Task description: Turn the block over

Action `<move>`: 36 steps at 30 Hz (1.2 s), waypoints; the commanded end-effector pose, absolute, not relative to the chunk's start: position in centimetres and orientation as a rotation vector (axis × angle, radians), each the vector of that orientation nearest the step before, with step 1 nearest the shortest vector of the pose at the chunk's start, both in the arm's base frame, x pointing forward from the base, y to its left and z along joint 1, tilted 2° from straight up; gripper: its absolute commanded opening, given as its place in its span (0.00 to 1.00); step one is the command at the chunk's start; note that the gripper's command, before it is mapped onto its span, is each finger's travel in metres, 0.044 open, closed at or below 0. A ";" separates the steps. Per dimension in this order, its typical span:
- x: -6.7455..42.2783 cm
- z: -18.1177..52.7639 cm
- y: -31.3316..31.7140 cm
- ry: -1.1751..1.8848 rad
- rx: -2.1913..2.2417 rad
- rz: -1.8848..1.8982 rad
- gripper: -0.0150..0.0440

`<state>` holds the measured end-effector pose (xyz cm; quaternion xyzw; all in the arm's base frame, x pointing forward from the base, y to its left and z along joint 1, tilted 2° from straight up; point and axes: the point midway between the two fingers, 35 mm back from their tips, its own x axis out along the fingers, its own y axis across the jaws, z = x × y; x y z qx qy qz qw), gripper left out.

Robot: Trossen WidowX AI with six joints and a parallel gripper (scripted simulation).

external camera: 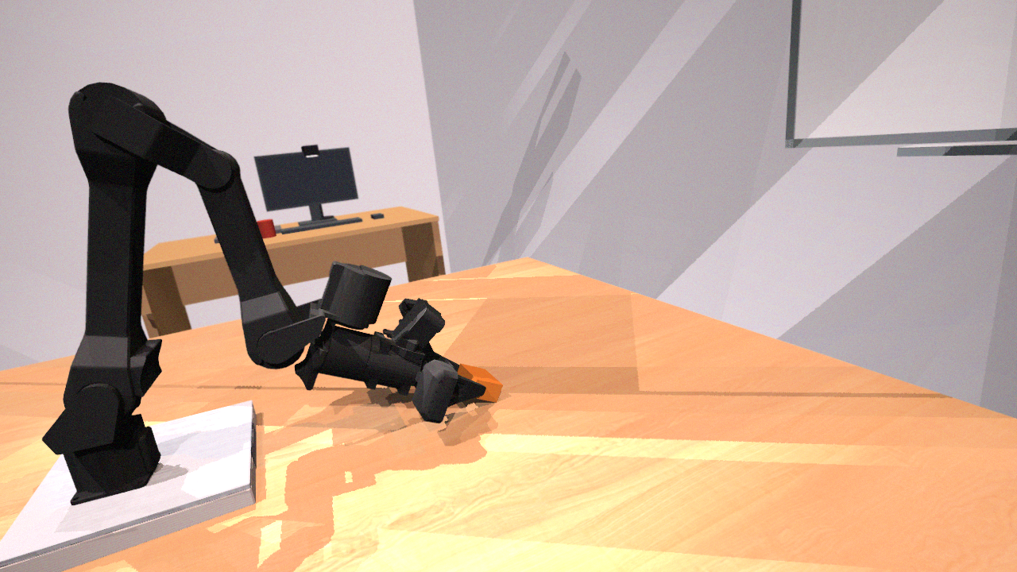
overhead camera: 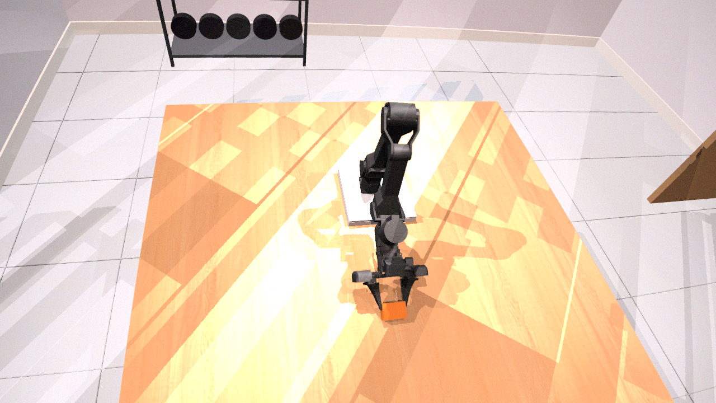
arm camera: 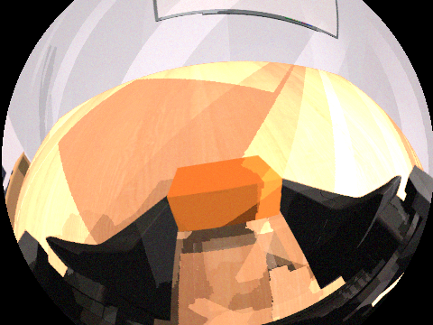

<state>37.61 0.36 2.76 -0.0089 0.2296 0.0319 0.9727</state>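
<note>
The orange block is held between the two black fingers of my gripper. The gripper is shut on the block, with one finger on each side of it. In the exterior view the gripper points forward and slightly down, and the block is tilted, low over the wooden table. I cannot tell whether its lower edge touches the table. No marked side can be made out on the faces that show; the faces against the fingers are hidden.
The arm's base stands on a white plate behind the gripper. A desk with a monitor and a red cup stands beyond the table. A black rack stands on the floor behind.
</note>
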 end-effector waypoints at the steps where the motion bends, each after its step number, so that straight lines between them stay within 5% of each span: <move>1: 36.4 1.8 0.4 0.438 -0.009 0.068 0.25; 28: 35.1 2.7 0.5 0.319 -0.006 0.070 0.25; 36: 35.1 2.7 0.5 0.319 -0.006 0.070 0.61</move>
